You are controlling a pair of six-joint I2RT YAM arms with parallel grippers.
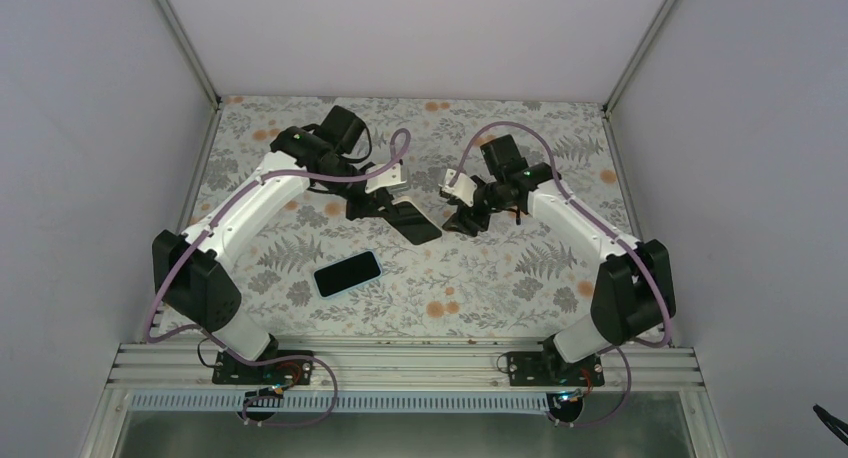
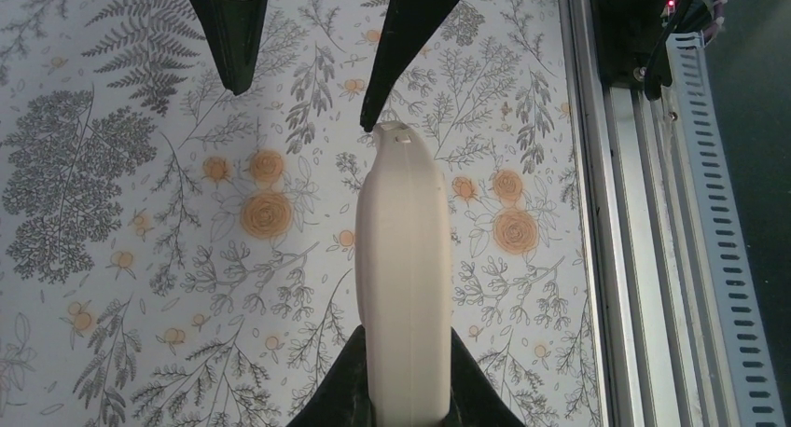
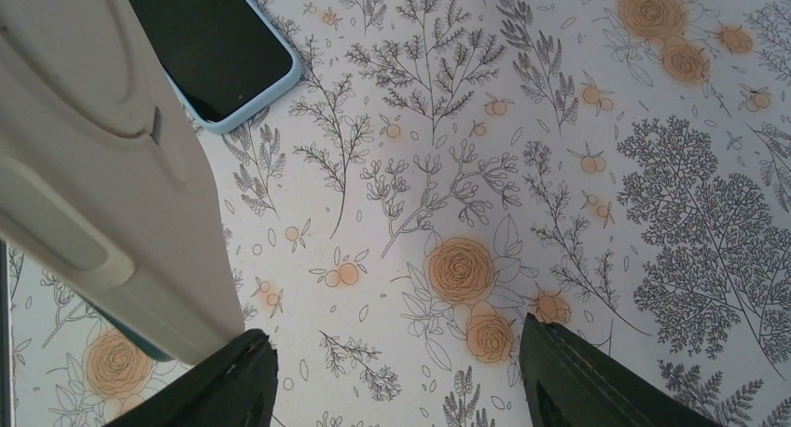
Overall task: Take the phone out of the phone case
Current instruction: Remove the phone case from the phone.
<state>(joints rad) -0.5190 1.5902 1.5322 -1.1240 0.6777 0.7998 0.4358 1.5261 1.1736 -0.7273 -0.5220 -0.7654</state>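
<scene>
While the phone point(image 1: 347, 273) is seen lying flat on the bench point(image 1: 500, 278), screen up and framed by its pale blue case point(image 3: 220, 127), the left pincer point(image 2: 308, 91) is closed on another object and the right pincer point(image 3: 396, 352) is held wide, nothing gripped, clear of it.

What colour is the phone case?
Light blue. The case shows best in the right wrist view, as a rim around the dark screen.
</scene>
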